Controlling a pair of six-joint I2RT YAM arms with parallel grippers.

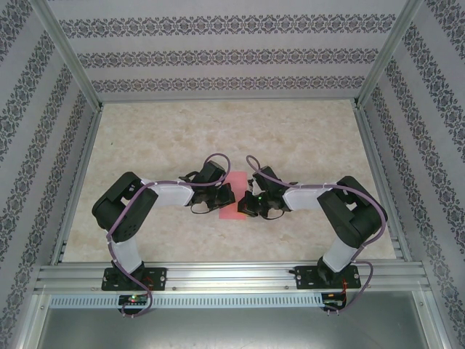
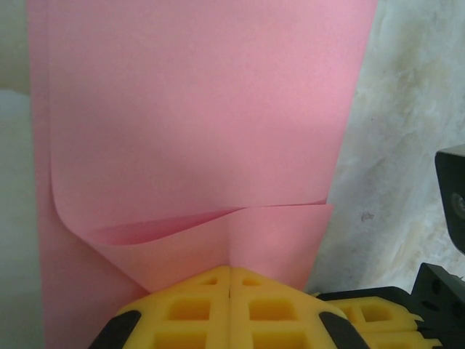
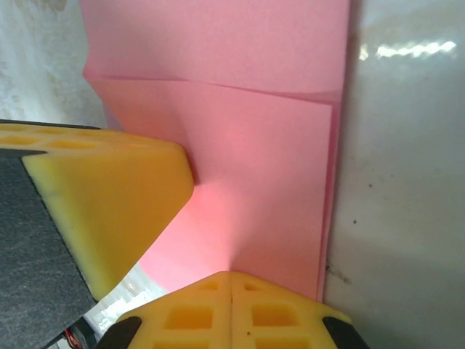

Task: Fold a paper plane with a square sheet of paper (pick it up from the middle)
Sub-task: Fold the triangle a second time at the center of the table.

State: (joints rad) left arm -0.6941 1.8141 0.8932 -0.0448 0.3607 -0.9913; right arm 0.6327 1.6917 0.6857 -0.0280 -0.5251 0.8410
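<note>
The square sheet of paper [image 1: 237, 179] is pink and lies folded over into a long strip on the table's middle; it has no paper plane shape. In the left wrist view the paper [image 2: 203, 109] shows a loose upper layer curling up near my left gripper [image 2: 230, 269], whose yellow fingers are shut on its near edge, with a small ridge rising from the tips. My right gripper [image 3: 231, 274] is shut on the paper [image 3: 254, 182] from the opposite side, also raising a ridge. From above, the left gripper [image 1: 228, 195] and right gripper [image 1: 244, 205] nearly touch over the strip.
The beige marbled table [image 1: 290, 138] stretches away behind the arms, fenced by aluminium rails and patterned walls. One yellow finger of the left gripper [image 3: 109, 196] sits close to the right gripper. Part of the right gripper's finger [image 2: 378, 320] is at the lower right of the left wrist view.
</note>
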